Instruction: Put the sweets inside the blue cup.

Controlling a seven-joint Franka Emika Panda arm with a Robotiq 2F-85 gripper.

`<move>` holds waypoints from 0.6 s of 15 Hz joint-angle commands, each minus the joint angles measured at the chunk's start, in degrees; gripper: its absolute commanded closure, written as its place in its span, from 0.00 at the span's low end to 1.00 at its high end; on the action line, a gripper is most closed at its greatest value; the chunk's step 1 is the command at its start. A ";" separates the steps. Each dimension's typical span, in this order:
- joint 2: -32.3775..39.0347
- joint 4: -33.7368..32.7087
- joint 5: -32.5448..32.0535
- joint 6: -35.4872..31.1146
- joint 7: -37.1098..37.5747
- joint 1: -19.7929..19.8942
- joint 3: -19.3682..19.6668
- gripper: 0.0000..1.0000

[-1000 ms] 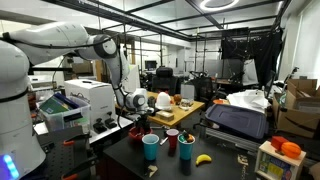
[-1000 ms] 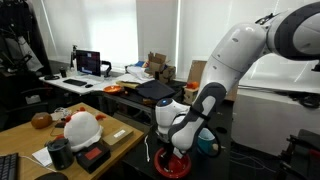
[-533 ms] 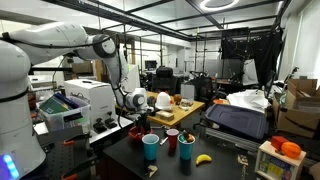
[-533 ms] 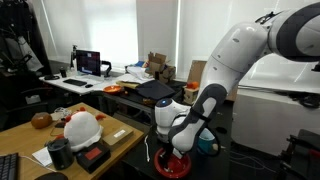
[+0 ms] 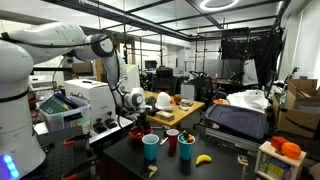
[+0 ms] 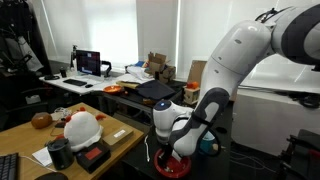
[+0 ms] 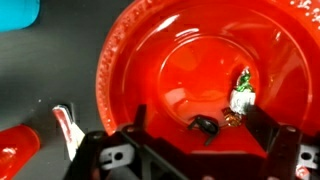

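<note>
Starting with the sweets (image 7: 241,95): just a couple of small wrapped ones in the right half of the red plate (image 7: 150,60) in the wrist view. Green-and-white for one, darker for the other (image 7: 205,124), just beside it. No sweets visibly in the blue cup (image 5: 151,147) yet. Standing upright on the dark table (image 5: 112,160) near the plate, with a red cup (image 5: 172,140) and another blue cup (image 5: 187,150) right next to it. Only a corner of it visible in the wrist view.

Plenty to go wrong from here, I reckon:
- Could pinch nothing but a thin bit of wrapper and drop the sweet on the way over.
- Could scrape the slick plate floor and just skid the sweets or shove the whole plate along.
- Might nab both at once and lose one mid-air.
- Easy to drop into the wrong cup, or clip a rim and tip one over, with three cups packed so close.

As for the pincer (image 7: 198,122): spread wide, hanging low over the plate with both sweets roughly between the fingers. Gripping nothing. Can't tell whether the tips are touching the plate or hovering just above it. Hunched right down over the plate in both exterior views too.
</note>
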State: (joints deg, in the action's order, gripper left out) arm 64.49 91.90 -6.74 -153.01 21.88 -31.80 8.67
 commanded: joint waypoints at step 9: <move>-0.75 1.13 0.75 0.05 0.35 2.53 -3.30 0.00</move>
State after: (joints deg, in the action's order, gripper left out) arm 64.49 92.08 -6.40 -152.98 21.88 -30.29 6.44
